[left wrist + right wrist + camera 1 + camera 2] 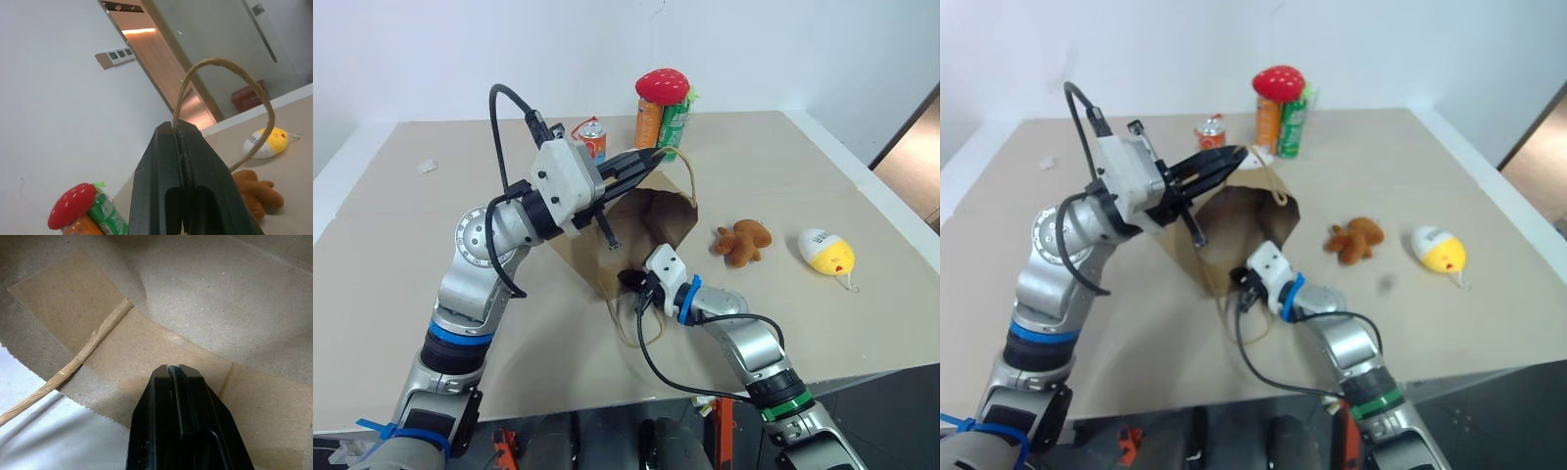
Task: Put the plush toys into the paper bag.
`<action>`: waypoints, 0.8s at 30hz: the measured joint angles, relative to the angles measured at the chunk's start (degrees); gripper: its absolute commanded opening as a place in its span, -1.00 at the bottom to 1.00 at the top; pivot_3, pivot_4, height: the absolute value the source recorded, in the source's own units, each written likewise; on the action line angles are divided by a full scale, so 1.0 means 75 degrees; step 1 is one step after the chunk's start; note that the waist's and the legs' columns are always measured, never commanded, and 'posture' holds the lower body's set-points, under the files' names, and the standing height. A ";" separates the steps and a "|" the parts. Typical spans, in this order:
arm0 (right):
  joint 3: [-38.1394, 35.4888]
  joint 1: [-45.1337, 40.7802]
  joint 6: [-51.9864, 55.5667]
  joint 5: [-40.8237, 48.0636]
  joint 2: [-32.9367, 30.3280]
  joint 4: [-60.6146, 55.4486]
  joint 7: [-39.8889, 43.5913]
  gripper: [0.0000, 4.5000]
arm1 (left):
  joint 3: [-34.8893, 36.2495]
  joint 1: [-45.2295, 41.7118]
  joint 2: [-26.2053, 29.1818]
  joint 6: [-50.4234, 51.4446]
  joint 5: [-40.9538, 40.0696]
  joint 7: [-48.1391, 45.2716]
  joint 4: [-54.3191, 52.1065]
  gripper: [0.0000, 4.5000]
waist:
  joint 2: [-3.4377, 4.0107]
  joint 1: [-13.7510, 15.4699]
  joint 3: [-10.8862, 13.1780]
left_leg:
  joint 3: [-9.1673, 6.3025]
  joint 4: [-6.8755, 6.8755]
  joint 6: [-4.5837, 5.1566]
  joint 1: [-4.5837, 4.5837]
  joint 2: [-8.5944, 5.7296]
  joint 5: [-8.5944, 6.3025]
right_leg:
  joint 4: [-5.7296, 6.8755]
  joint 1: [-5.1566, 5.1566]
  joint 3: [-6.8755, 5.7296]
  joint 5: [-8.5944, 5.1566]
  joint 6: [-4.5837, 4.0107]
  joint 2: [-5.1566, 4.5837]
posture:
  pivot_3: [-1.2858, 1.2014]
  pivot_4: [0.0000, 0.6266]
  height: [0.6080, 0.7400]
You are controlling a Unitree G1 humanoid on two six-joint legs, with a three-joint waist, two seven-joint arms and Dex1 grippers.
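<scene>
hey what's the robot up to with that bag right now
It is opening the paper bag on the table for loading. The left gripper is shut on the upper edge by a cord handle, lifting it; the right gripper is shut at the lower edge. The brown plush toy and the white-and-yellow plush toy lie outside, beside the bag.

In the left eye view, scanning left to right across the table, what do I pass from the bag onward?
Paper bag, held open by the left gripper shut on its handle → brown squirrel-like plush → white-and-yellow egg plush, both lying on the table outside the bag.
</scene>
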 measured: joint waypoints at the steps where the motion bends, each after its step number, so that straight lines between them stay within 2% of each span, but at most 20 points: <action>1: -0.0003 0.0004 0.0002 0.0000 0.0000 -0.0004 0.0001 -0.97 | -0.0017 0.0003 0.0045 -0.0100 0.0044 -0.0055 -0.0007 -1.00 | 0.0000 0.0000 0.0000 | 0.0000 0.0000 -0.0001 0.0000 0.0003 -0.0001 | 0.0000 -0.0003 0.0000 0.0000 0.0000 0.0000 | 0.03 -0.52 1.00; 5: -0.0012 0.0006 0.0011 0.0002 0.0000 -0.0010 0.0003 -0.97 | -0.0078 0.0015 0.0120 -0.0513 0.0238 -0.0206 -0.0012 -1.00 | 0.0001 0.0000 0.0000 | 0.0004 -0.0001 -0.0002 0.0000 0.0011 -0.0001 | -0.0001 -0.0008 0.0001 0.0000 0.0000 -0.0002 | 0.03 -0.52 1.00; 9: -0.0032 0.0007 0.0055 0.0006 0.0000 -0.0022 0.0004 -0.97 | -0.0019 0.0015 -0.0036 -0.0712 0.0513 0.0193 0.0091 -1.00 | 0.0001 0.0001 0.0000 | 0.0005 -0.0002 -0.0002 0.0000 0.0011 -0.0001 | -0.0001 -0.0007 0.0001 0.0000 0.0000 -0.0005 | 0.03 -0.52 1.00; 17: -0.0278 0.0104 0.0330 0.0257 0.0114 -0.0154 -0.0024 -0.97 | 0.0171 0.0736 -0.0324 0.0258 0.0202 0.0695 0.0211 -1.00 | 0.0001 0.0008 0.0001 | 0.0005 -0.0005 -0.0002 -0.0002 0.0010 -0.0002 | -0.0003 -0.0012 0.0001 0.0000 0.0000 -0.0009 | 0.03 -0.52 1.00; 23: -0.0536 0.0296 0.0656 0.0462 -0.0266 -0.0630 0.0162 -0.97 | 0.0169 0.0900 -0.0508 0.0787 -0.0020 0.0889 0.0100 -1.00 | 0.0005 0.0020 0.0005 | 0.0016 -0.0010 -0.0002 -0.0016 -0.0014 -0.0003 | -0.0007 -0.0016 -0.0001 -0.0001 0.0001 -0.0042 | 0.03 -0.52 1.00; 24: -0.0610 0.0312 0.0689 0.0516 -0.0369 -0.0742 0.0217 -0.85 | 0.0173 0.0945 -0.0506 0.0820 -0.0030 0.0907 0.0092 -1.00 | 0.0006 0.0019 0.0006 | 0.0021 -0.0015 -0.0002 -0.0020 -0.0016 -0.0003 | -0.0006 -0.0015 0.0002 -0.0001 0.0001 -0.0045 | 0.03 -0.52 1.00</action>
